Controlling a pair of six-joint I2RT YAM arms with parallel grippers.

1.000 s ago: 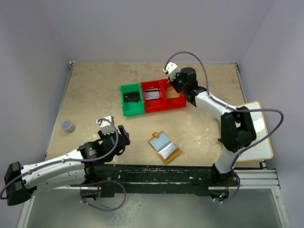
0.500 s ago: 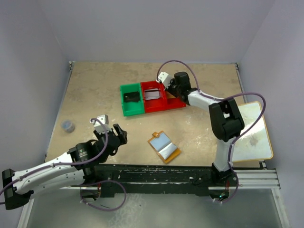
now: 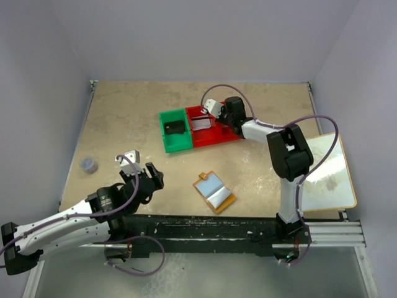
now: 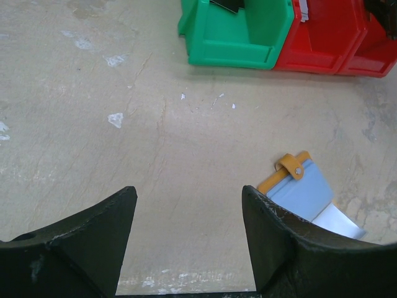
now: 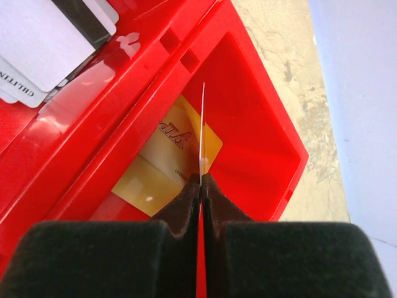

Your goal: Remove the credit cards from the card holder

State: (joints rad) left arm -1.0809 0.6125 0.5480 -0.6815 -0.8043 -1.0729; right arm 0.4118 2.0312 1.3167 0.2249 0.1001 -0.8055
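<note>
The right gripper (image 5: 201, 180) is pressed shut on a thin card (image 5: 202, 124), seen edge-on and held upright over the right-hand one of the two red bins (image 3: 214, 133), which stand toward the far edge of the table (image 3: 124, 112), near its middle. A gold card (image 5: 164, 164) lies flat on the floor of that bin, directly under the held one. In the neighbouring red bin lie pale cards (image 5: 46, 37), one with a dark stripe. Touching the red bins on their left is a green bin (image 3: 175, 144) with a black card (image 3: 173, 127) inside. The card holder (image 3: 214, 193) lies open on the table near the middle of the front edge, blue-grey pockets up and its tab clasp pointing toward the bins. The left gripper (image 4: 188, 194) hovers well above bare table near the front edge, to the left of the card holder, its fingers spread apart and holding nothing. A small grey object (image 3: 89, 164) sits by the left edge, and a white board (image 3: 335, 183) overhangs the right edge.
</note>
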